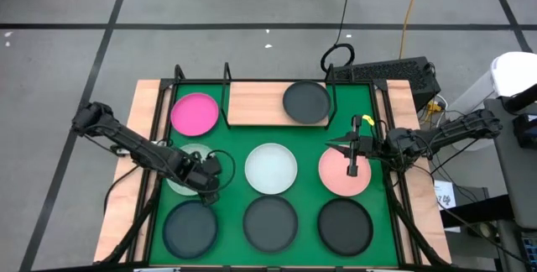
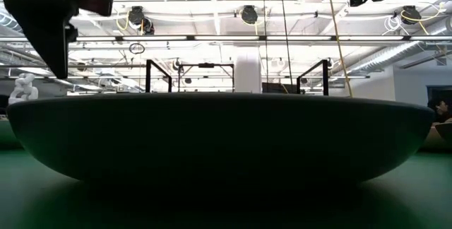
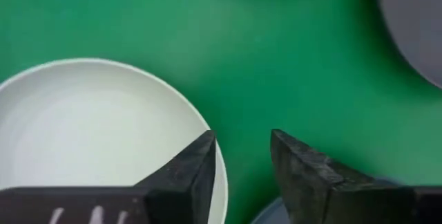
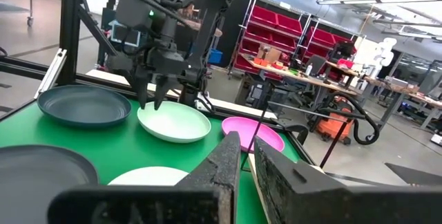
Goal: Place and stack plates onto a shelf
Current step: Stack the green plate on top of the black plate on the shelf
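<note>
Left gripper [image 1: 207, 190] over near rim of pale green round plate [image 1: 190, 168], left on green mat [image 1: 306, 142]; fingers narrowly parted, empty. Right gripper [image 1: 353, 170] above salmon pink plate [image 1: 345, 171], fingers almost closed, empty. Dark grey plate [image 1: 306, 102] on light-wood shelf board [image 1: 256, 103], far side; hot pink plate [image 1: 195, 113] just left of it.

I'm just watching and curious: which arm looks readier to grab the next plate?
Probably the left. The left gripper hangs open at the pale green plate, its rim below the fingers. The right gripper is over the salmon pink plate, nearly closed.

High view overhead; low view apparently pressed against dark plate [image 2: 219, 141].
</note>
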Available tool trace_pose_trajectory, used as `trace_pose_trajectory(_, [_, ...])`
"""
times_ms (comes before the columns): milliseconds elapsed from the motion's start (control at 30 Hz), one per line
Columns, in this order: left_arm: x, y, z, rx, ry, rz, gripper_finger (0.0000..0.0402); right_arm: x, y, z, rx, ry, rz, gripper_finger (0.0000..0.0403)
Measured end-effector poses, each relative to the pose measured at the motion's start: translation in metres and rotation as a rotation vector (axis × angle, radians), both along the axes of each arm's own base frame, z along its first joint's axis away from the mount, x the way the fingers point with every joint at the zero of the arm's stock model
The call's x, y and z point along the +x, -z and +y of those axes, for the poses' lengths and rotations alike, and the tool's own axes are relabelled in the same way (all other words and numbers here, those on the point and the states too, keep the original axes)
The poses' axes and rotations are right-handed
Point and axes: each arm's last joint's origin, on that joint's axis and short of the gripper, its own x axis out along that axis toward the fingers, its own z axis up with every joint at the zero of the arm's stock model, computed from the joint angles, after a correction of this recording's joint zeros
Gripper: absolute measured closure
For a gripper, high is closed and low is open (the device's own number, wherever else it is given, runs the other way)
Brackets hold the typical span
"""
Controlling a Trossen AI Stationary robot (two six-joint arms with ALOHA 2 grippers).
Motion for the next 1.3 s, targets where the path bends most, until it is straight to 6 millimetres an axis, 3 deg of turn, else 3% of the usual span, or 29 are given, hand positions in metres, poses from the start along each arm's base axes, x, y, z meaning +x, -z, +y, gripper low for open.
trace_pose_trajectory(367, [0.012, 0.038, -0.006, 0.046, -0.064, 0.193, 0.0250, 0.000, 0.000, 0.000, -0.011, 0.000, 0.001, 0.0373])
trace_pose_trajectory(900, [0.021, 0.062, -0.006, 0.091, -0.072, 0.283, 0.0252, 0.000, 0.000, 0.000, -0.011, 0.000, 0.001, 0.0373])
trace_pose_trajectory(1300, [0.028, 0.072, 0.007, 0.098, -0.055, 0.343, 0.0385, 0.000, 0.000, 0.000, -0.008, -0.002, 0.001, 0.0373])
